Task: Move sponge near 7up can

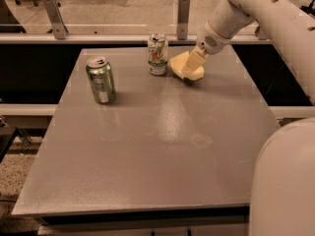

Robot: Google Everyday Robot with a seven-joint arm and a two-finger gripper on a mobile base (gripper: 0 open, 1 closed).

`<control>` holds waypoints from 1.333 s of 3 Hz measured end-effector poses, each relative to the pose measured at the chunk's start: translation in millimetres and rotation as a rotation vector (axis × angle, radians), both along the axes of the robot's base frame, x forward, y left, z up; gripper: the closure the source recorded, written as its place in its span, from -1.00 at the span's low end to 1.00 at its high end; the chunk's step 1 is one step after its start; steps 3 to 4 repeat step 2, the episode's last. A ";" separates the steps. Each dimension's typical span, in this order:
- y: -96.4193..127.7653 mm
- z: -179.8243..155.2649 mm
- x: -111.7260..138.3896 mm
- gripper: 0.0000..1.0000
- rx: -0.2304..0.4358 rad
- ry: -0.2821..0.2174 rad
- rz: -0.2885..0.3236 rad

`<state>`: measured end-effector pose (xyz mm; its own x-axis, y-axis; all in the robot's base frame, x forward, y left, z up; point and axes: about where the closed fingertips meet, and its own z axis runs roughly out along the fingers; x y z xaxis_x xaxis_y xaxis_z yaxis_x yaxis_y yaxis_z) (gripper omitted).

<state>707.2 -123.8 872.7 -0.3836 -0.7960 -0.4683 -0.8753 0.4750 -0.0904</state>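
End effector: down at the far side of the bench, reaching in from the upper right, open at the sponge.
Sponge: pale yellow, low on the bench, just right of the 7up can; touching or not, can't tell.
7up can: upright near the far edge.
Green can: 1 more, upright, well apart to the left.

Grey table, pale floor, metal posts
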 end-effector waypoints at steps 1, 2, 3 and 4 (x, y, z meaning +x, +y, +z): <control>1.8 -3.2 0.7 -1.00 0.000 0.004 0.002; 1.9 -3.3 0.8 -1.00 0.000 0.004 0.002; 1.9 -3.3 0.8 -1.00 0.000 0.004 0.002; 1.9 -3.3 0.8 -1.00 0.000 0.004 0.002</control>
